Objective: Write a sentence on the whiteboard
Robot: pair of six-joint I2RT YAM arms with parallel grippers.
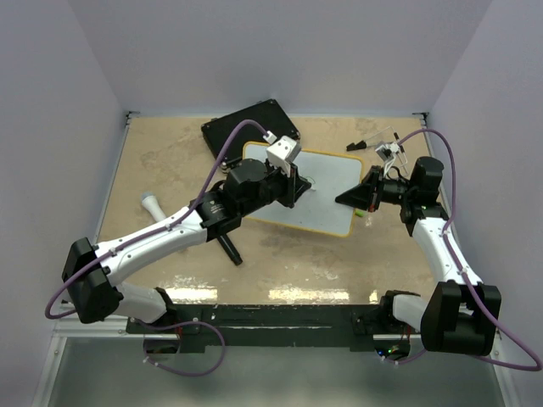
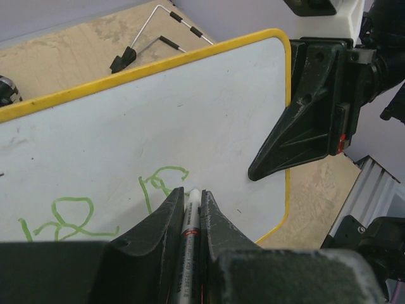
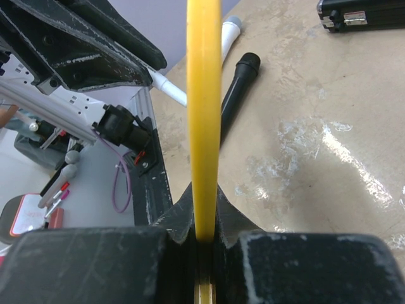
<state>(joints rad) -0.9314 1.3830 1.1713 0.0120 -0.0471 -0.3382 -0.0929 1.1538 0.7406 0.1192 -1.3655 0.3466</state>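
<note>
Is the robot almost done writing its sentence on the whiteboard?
Not yet. Done: two green scribbles sit on one part of the whiteboard. In hand: the left gripper is shut on the marker, its tip by the second scribble, while the right gripper pinches the board's yellow rim. Left: most of the white face is bare, so I think plenty of writing is left.

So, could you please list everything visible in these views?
Flat white yellow-rimmed whiteboard: one, white, table centre.
Green handwritten scribbles: several, green, on whiteboard.
White marker pen: one, white, in left tool.
Black rectangular case: one, black, far edge.
Black cylindrical stick: one, black, beside left arm.
Grey-tipped white tube: one, white, table's left.
Black wire-handled clip: one, black, far right.
Beige table: one, beige, underneath.
Left tool: one, black, shut on marker.
Right tool: one, black, clamping whiteboard's rim.
</note>
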